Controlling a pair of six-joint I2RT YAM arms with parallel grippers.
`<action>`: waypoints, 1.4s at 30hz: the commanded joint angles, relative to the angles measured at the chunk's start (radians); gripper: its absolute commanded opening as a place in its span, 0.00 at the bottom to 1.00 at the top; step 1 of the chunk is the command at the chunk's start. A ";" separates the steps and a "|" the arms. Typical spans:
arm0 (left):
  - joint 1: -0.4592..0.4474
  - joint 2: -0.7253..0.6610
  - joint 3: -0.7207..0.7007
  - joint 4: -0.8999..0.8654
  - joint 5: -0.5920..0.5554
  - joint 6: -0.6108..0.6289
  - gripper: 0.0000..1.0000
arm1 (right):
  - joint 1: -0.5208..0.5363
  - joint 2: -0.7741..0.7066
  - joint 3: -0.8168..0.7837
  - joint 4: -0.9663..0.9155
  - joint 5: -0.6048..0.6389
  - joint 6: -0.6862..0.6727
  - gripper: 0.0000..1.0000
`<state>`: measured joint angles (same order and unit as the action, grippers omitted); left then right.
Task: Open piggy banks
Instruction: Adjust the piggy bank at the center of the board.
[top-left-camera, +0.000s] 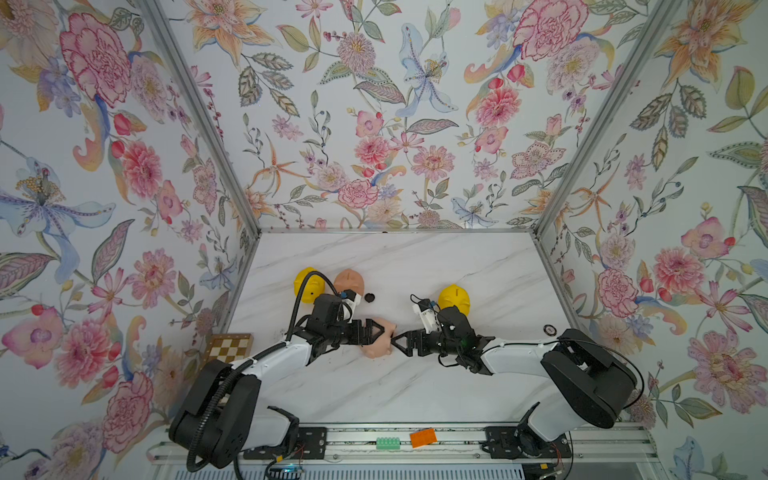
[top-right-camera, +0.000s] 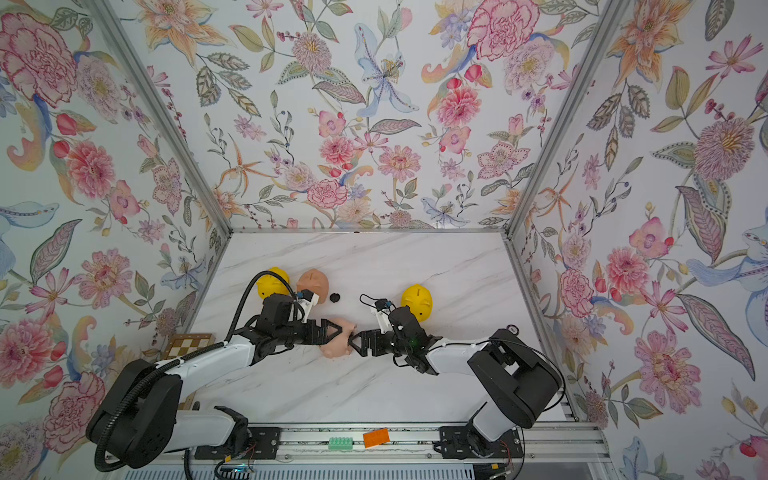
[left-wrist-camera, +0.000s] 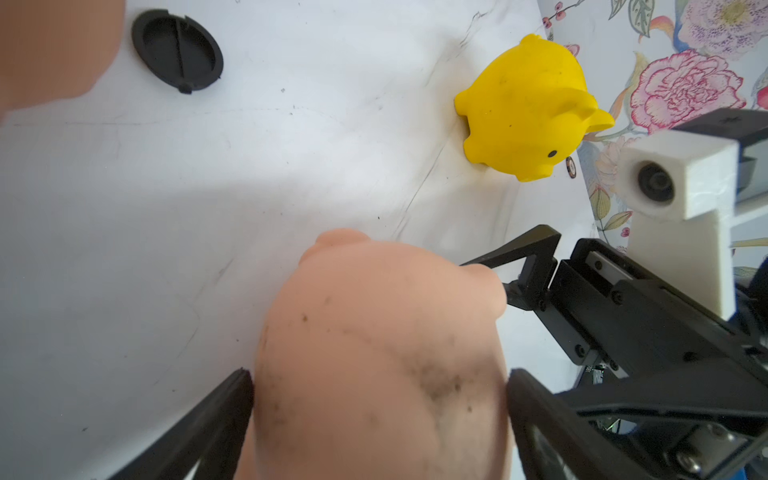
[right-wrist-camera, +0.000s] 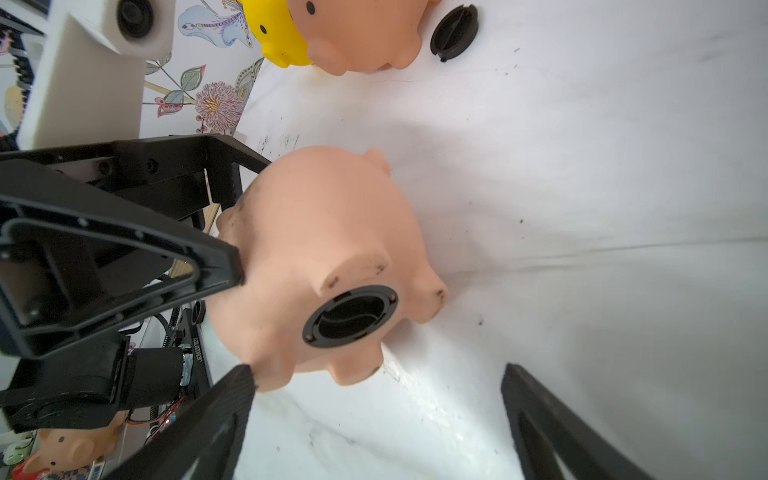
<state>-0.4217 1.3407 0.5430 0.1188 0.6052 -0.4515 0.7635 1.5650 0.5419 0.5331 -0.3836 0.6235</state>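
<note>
Robot test booth: floral-papered walls (top-left-camera: 104, 166), aluminium rail (top-left-camera: 345, 436), marble tabletop (top-left-camera: 415, 395).

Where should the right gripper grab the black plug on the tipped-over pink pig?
Probably the raised bar across the plug, coming straight at the belly: the pink pig lies on its side, plug facing the right gripper.
</note>
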 joint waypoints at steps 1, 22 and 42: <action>0.009 0.028 -0.061 -0.004 -0.021 -0.004 0.95 | -0.010 -0.018 -0.018 0.014 0.026 0.011 0.95; 0.011 -0.043 -0.133 0.335 -0.045 -0.051 0.99 | -0.032 0.008 -0.022 0.024 0.026 0.009 0.95; -0.020 0.089 -0.151 0.515 -0.051 -0.030 0.99 | -0.021 0.106 0.022 0.044 0.031 0.012 0.95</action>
<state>-0.4282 1.4097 0.3843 0.6056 0.5686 -0.5125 0.7372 1.6444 0.5411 0.5720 -0.3588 0.6304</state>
